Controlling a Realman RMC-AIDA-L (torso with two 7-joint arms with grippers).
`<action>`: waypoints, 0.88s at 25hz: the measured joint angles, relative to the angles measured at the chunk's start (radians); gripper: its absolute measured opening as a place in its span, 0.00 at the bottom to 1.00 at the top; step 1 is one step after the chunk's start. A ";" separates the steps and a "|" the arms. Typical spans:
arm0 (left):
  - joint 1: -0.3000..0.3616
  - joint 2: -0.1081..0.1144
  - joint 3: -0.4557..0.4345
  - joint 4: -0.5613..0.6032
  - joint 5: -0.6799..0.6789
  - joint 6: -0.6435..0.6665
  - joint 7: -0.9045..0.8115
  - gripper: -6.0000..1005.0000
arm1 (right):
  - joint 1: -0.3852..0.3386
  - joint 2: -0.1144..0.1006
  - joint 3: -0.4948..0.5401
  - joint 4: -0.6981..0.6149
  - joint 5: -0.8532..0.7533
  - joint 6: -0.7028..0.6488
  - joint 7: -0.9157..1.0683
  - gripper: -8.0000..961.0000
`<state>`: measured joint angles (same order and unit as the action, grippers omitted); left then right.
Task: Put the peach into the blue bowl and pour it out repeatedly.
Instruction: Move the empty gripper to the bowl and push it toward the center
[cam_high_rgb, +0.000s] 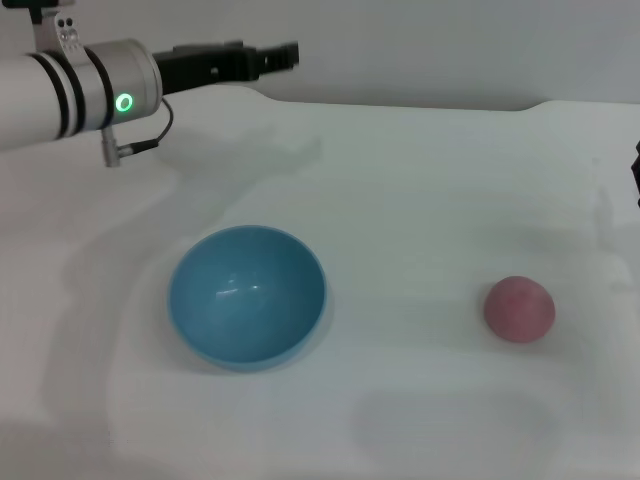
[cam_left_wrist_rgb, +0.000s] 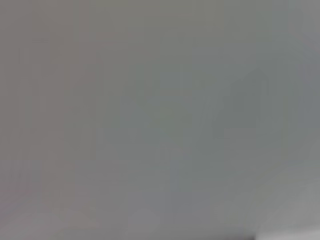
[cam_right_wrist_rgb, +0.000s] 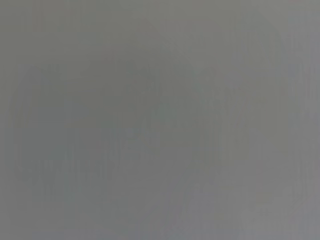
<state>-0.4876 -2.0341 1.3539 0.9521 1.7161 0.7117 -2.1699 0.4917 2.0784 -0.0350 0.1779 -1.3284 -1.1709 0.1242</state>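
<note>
Pink peach (cam_high_rgb: 519, 309) is seen on the white table (cam_high_rgb: 420, 180), well right of the upright bowl (cam_high_rgb: 247, 295). Left gripper (cam_high_rgb: 288, 53) is held high at the far left, fingers look pressed together, holding nothing.

right end effector (cam_high_rgb: 637, 175) cut off, wrist views blank

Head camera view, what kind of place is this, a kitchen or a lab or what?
Probably a robot test bench, not a kitchen: a plain white table holding only the blue bowl and the peach, with the left gripper raised over the far edge.
</note>
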 joint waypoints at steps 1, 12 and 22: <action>-0.001 0.000 -0.022 0.038 0.113 0.047 -0.097 0.81 | 0.000 0.000 0.000 0.000 0.000 0.000 0.000 0.49; 0.025 -0.014 -0.211 0.442 0.744 0.664 -0.599 0.80 | 0.000 0.000 -0.002 -0.003 0.000 0.004 0.000 0.48; -0.022 -0.016 -0.229 0.503 0.873 1.066 -0.667 0.78 | 0.009 0.000 0.004 -0.029 0.000 0.028 0.000 0.48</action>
<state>-0.5091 -2.0500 1.1244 1.4549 2.5891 1.7782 -2.8368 0.5008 2.0785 -0.0306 0.1485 -1.3284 -1.1432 0.1242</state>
